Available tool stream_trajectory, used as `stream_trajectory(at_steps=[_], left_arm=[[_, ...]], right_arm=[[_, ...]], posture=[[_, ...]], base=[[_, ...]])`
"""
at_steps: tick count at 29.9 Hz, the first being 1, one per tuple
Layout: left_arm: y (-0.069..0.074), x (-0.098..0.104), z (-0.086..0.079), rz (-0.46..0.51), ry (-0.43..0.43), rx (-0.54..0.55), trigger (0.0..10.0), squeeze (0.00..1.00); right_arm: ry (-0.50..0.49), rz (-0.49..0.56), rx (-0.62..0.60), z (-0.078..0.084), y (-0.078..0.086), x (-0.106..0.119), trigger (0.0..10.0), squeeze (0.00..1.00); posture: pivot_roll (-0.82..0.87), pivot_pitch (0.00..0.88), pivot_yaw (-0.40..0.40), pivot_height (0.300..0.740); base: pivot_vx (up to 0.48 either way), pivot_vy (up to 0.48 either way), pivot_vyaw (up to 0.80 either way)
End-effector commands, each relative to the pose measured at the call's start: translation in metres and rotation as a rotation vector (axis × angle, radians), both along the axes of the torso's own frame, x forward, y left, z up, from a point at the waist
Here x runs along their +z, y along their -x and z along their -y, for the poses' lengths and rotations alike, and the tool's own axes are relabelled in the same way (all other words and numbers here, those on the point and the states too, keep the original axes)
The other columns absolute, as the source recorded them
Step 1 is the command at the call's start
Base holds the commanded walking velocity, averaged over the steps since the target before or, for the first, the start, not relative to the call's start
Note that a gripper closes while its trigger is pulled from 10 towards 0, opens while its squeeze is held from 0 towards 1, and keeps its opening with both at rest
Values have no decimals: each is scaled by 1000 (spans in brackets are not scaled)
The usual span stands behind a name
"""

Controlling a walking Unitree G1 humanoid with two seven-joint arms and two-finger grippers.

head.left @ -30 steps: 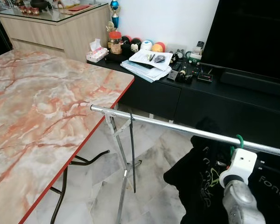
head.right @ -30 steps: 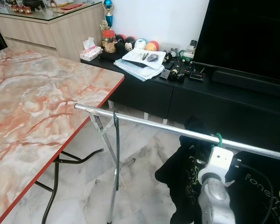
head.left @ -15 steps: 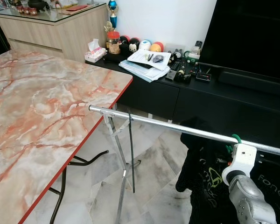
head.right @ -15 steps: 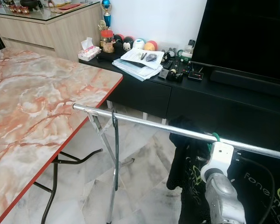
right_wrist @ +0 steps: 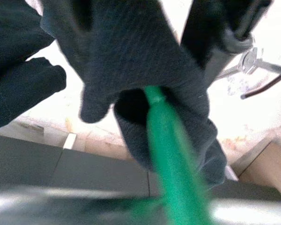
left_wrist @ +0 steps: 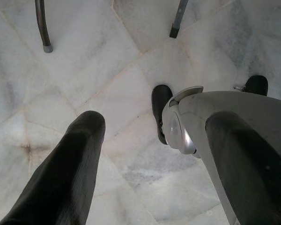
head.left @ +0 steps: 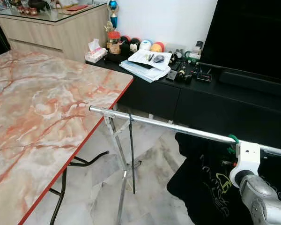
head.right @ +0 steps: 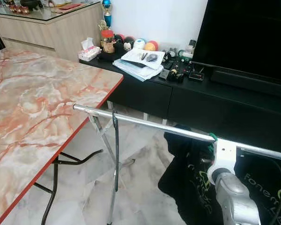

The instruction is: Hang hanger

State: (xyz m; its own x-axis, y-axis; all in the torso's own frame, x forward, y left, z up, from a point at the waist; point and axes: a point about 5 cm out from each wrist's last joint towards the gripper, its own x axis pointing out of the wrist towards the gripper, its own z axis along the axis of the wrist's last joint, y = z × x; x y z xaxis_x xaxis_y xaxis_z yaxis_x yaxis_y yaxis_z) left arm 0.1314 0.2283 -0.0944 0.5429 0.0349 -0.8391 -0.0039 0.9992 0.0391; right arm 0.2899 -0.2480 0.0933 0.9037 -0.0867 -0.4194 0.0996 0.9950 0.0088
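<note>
A black T-shirt (head.left: 210, 183) hangs from my green hanger (head.left: 233, 139), hooked over the silver clothes rail (head.left: 168, 128) beside the marble table (head.left: 42, 108). My right gripper (right_wrist: 178, 154) is at the hook; I cannot tell its grip. My left gripper (left_wrist: 150, 154) hangs spread above the floor.

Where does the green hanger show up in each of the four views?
Left eye view: green hanger hooked over the metal rail, beside the right arm's wrist.
Right eye view: the hook at on the rail.
Left wrist view: not in it.
Right wrist view: blurred green bar running from the black shirt.
Shared landmark: the rail.
</note>
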Motion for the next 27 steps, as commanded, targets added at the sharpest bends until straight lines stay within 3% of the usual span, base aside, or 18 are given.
stream_trajectory(at_steps=[1, 2, 3, 4, 10, 16, 21, 26, 27], left_arm=[[9, -2, -6, -43, -13, -9, 10000, 0], [9, -2, -6, -44, -13, -8, 10000, 0], [9, -2, -7, -44, -13, -8, 10000, 0], [9, -2, -8, -45, -13, -8, 10000, 0], [9, -2, -7, -46, -10, -10, 10000, 0], [8, -5, 6, -48, 7, -21, 10000, 0], [-1, -6, 24, -39, 23, -34, 10000, 0], [-4, -5, 28, -34, 25, -38, 10000, 0], [-5, -5, 28, -33, 24, -37, 10000, 0]], right_arm=[[2, -17, 20, 0, 4, 0, 10000, 941], [1, -21, 24, 0, 5, 0, 10000, 941], [-6, -23, 30, -1, 6, 0, 10000, 518], [-9, -23, 31, 0, 6, 1, 10000, 0], [-21, -20, 100, -2, 5, 10, 10000, 0], [-5, -13, 117, 5, 3, 21, 10000, 0], [6, -56, 162, 6, 3, 11, 10000, 0], [26, -87, 144, 10, 0, 2, 10000, 0], [25, -87, 130, 11, -3, 1, 9373, 0]], posture=[[47, 89, -1, 740], [47, 89, -1, 740], [47, 88, -1, 740], [44, 88, -1, 740], [42, 88, -3, 740], [38, 90, -4, 740], [40, 88, -4, 740], [45, 86, -3, 740], [48, 85, -3, 740]], base=[[0, 0, 0], [0, 0, 0], [0, 0, 0], [0, 0, 0], [0, 0, 0], [0, 0, 0], [0, 0, 0], [0, 0, 0], [0, 0, 0]])
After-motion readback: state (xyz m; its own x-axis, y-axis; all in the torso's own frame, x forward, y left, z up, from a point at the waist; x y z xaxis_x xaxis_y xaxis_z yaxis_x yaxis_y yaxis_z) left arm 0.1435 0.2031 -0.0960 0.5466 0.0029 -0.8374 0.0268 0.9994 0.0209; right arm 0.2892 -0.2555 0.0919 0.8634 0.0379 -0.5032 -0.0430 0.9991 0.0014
